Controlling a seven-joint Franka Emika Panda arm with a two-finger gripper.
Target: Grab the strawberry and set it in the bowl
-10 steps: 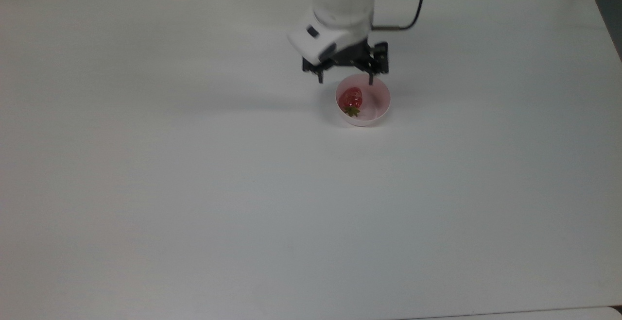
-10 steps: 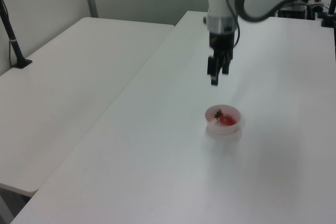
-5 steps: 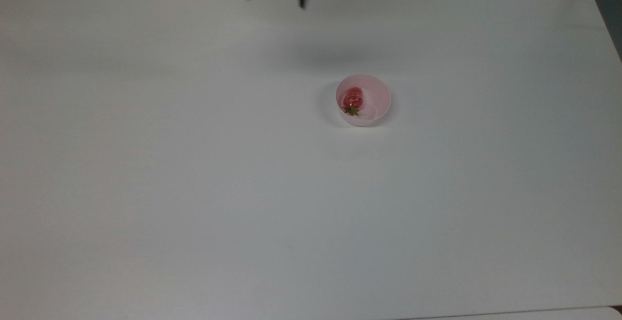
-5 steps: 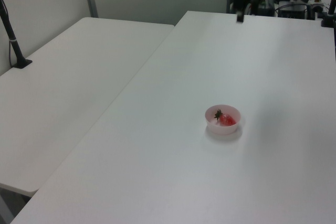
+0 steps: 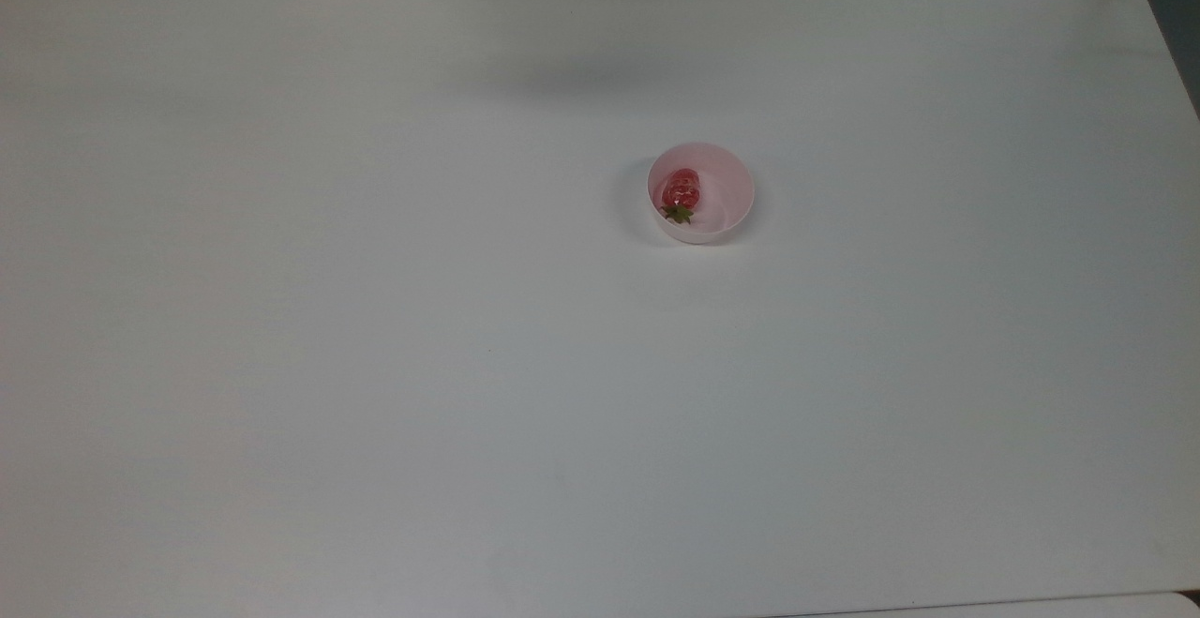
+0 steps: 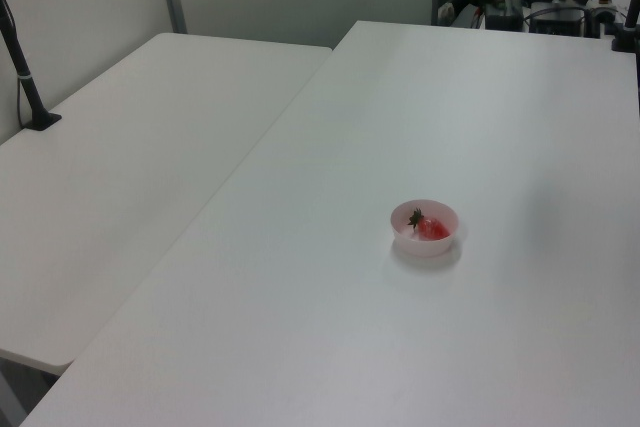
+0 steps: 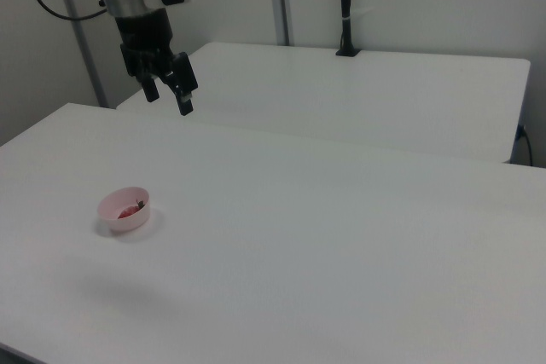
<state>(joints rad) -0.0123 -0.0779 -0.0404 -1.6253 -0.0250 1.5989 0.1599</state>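
We see the strawberry (image 5: 682,192) lying inside the bowl (image 5: 734,188) on the white table (image 5: 375,318). In the right view our gripper (image 7: 167,95) hangs high above the table, well apart from the bowl (image 7: 111,205), its fingers spread and holding nothing.

Red strawberry (image 5: 680,190) (green cap), pale pink bowl (image 5: 732,210), white table (image 5: 375,365), black gripper (image 7: 167,97).

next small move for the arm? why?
Probably none beyond holding position. The strawberry already lies inside the bowl, and the gripper hangs empty with fingers apart, high above the table and well clear of the bowl. The task looks done.
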